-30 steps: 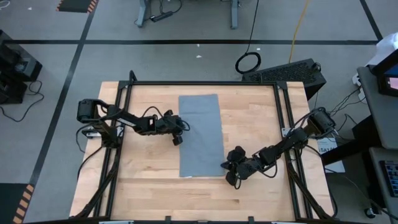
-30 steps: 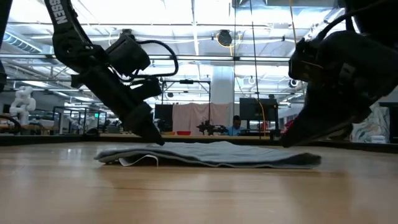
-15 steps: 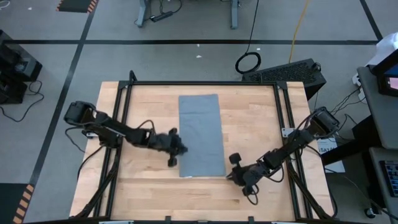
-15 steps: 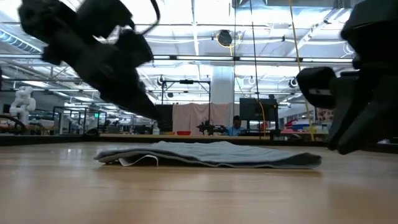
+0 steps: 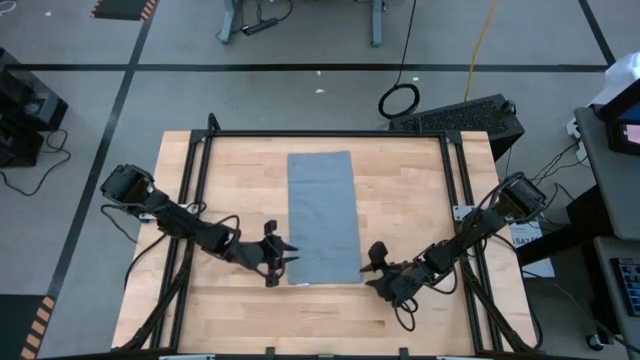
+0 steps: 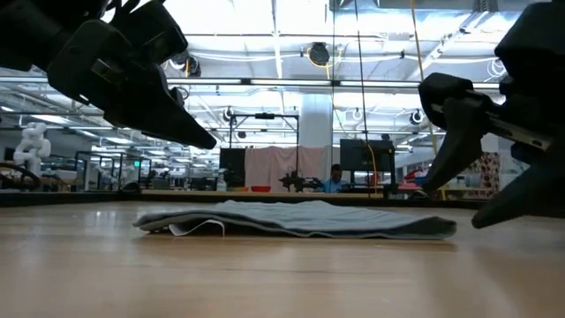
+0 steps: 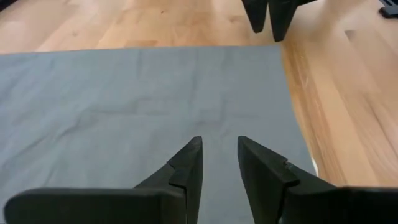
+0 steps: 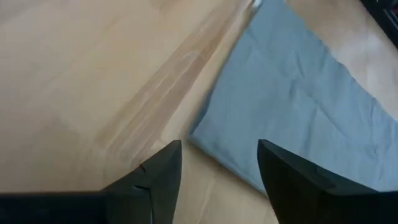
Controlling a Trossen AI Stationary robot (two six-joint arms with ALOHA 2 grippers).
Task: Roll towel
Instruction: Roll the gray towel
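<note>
Towel [image 5: 323, 217] lies flat with its long axis running away from both arms, its near short edge between the left gripper [image 5: 283, 263] and right gripper [image 5: 375, 266], both part-open and empty.

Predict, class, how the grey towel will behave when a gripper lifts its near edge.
The towel lies flat with soft wrinkles, so it will probably droop, not stay stiff. It looks thin, so likely light. Pushed on the smooth wooden table, it may bunch or slide.
</note>
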